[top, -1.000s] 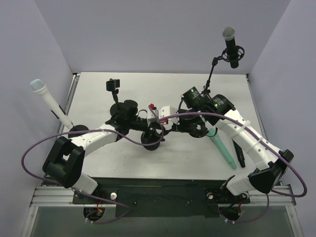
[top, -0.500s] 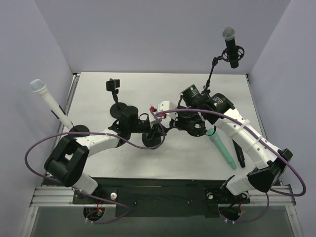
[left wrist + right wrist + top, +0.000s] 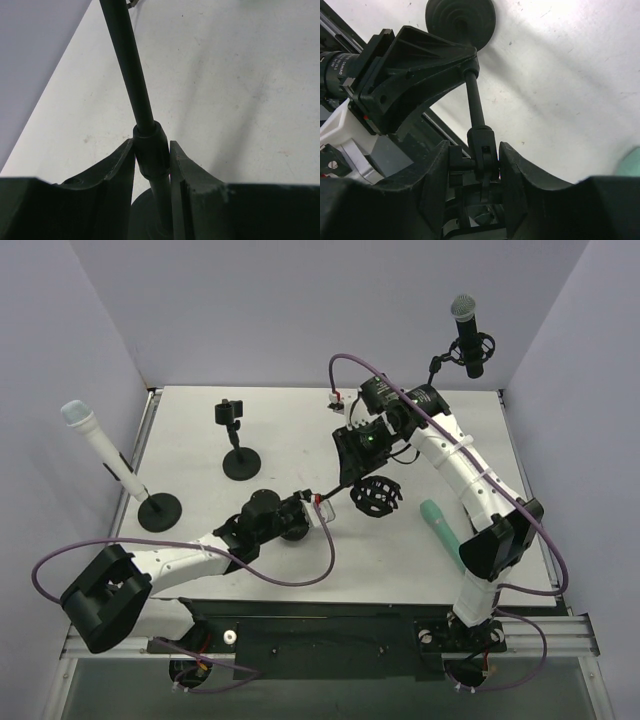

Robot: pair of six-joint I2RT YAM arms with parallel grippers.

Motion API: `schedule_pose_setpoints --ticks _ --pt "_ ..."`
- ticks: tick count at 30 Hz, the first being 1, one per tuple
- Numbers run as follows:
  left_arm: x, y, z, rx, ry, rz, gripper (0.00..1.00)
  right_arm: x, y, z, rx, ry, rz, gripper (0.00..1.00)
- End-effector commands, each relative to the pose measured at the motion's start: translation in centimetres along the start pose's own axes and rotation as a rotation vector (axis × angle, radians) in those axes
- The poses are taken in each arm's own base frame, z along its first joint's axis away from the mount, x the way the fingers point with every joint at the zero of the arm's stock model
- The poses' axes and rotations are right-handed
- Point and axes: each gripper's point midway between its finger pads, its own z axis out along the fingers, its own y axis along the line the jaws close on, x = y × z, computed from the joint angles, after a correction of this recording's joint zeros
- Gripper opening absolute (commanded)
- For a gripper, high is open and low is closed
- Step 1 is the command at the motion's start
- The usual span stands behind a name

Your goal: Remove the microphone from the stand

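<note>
A small black stand [image 3: 330, 487] sits mid-table with its thin pole leaning right. My left gripper [image 3: 306, 508] is shut on the pole's collar [image 3: 151, 147], just above the round base [image 3: 460, 20]. At the stand's upper end my right gripper [image 3: 352, 470] is shut on the swivel joint [image 3: 483, 152]. The round shock mount [image 3: 377, 495] hangs beside that joint, and no microphone shows in it. A teal microphone [image 3: 441, 528] lies flat on the table to the right, apart from both grippers.
A white microphone [image 3: 95, 440] leans in a stand at the left wall. A black microphone [image 3: 466, 332] sits in a tall stand at the back right. An empty clip stand [image 3: 234, 436] is at the back left. Purple cables loop over both arms.
My left gripper has closed on the stand's pole and turned. The right arm has turned, still holding the stand's top joint.
</note>
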Motion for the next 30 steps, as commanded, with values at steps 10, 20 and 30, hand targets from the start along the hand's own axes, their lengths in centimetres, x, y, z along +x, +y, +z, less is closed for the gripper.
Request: schedule_pose_setpoints --ticks 10,20,30 --pt "-3.8 -0.2 -3.8 0.360 -0.095 -0.478 0.69 -0.3 -0.4 -1.0 -0.022 -0.061 -0.194 0.00" --pt "-5.3 -1.3 -2.2 0.555 -0.209 -0.446 0.84 3.8 2.1 -0.9 -0.030 -0.058 -0.840 0.00" --pt "-3.3 -3.2 -0.6 0.534 -0.152 -0.370 0.49 1.8 1.7 -1.9 0.070 -0.141 -0.900 0.00"
